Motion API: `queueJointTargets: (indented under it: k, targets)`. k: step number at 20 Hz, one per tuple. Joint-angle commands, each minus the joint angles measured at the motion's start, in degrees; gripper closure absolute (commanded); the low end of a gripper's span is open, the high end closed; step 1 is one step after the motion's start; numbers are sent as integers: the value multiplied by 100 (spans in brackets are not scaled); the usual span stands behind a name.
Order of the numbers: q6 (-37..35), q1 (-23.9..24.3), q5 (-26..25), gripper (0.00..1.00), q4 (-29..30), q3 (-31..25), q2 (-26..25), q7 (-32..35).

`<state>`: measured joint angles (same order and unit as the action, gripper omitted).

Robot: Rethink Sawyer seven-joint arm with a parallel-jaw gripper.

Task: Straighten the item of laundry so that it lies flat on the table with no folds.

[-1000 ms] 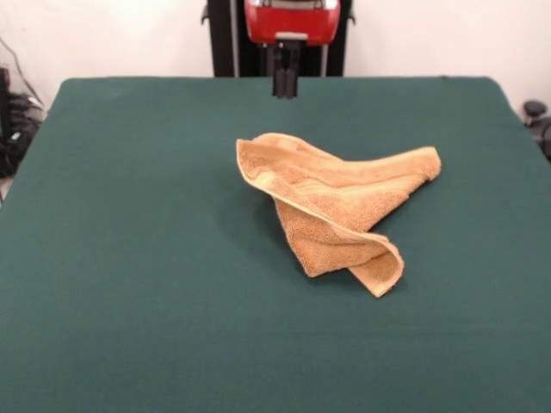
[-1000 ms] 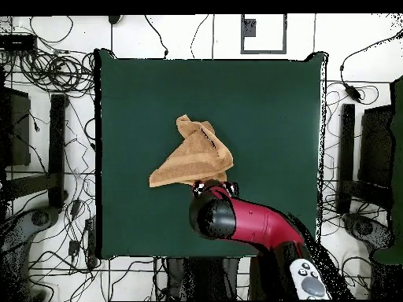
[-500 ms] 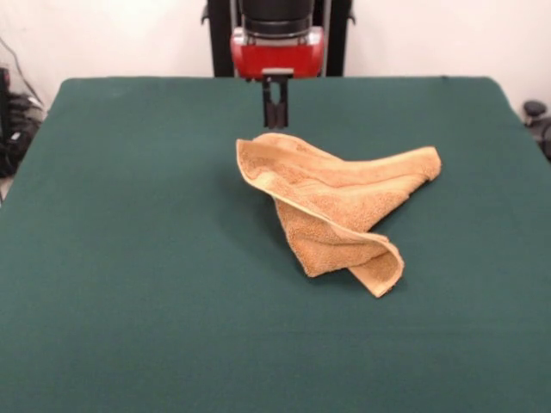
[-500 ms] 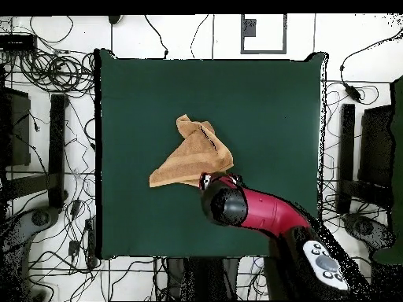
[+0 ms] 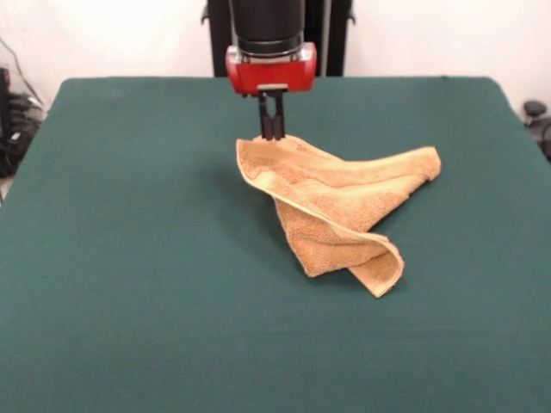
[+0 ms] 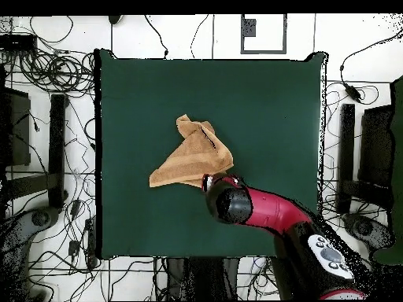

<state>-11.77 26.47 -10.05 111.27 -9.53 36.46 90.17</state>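
Towel, tan-orange terry (image 5: 340, 206), lies crumpled and folded over itself near the middle of the wide dark green felt counter (image 5: 129, 258). The black hand (image 5: 272, 131) hangs at its far left corner, fingers narrow, nearly together; whether they pinch cloth I cannot tell.

The small tan-orange towel (image 5: 338, 209) lies crumpled and folded over itself in a rough triangle near the middle of the big dark green bench (image 5: 129, 258), with one corner curled up at its near end.
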Motion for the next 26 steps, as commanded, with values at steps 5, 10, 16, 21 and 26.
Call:
queueJointTargets:
  k: [5, 10, 16, 21, 26]
  targets:
    - [548, -63, -373, 100, -66, -737, -251, 571]
    - [854, -70, -467, 100, -23, -653, -455, 707]
    - [872, -111, -545, 100, -71, -555, -559, 628]
    - [931, -360, -640, 100, -27, -291, -488, 717]
    - [1118, -617, -646, 100, 25, -34, -306, 884]
